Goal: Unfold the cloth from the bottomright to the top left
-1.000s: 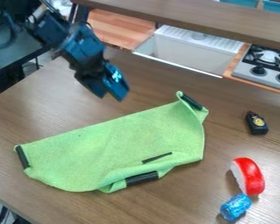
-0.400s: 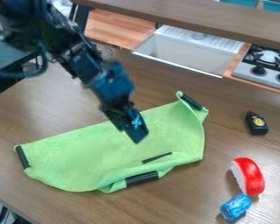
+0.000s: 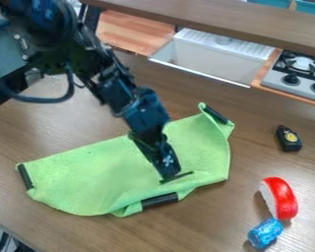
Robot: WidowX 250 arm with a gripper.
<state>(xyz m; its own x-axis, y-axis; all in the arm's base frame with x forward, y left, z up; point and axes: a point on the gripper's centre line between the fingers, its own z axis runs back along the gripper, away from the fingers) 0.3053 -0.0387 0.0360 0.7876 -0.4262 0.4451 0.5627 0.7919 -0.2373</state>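
Camera view: claw [image 3: 169,175] moved nearer, now by dark strip [image 3: 184,174] on cloth [image 3: 101,172]; can't tell if apart or together; likely lining up unfolding grasp.

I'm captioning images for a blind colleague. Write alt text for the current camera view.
A black robot pincer hangs over a partly folded green cloth on a brown table. To the cloth's right lie a red-and-white object, a blue cylinder and a small black item.
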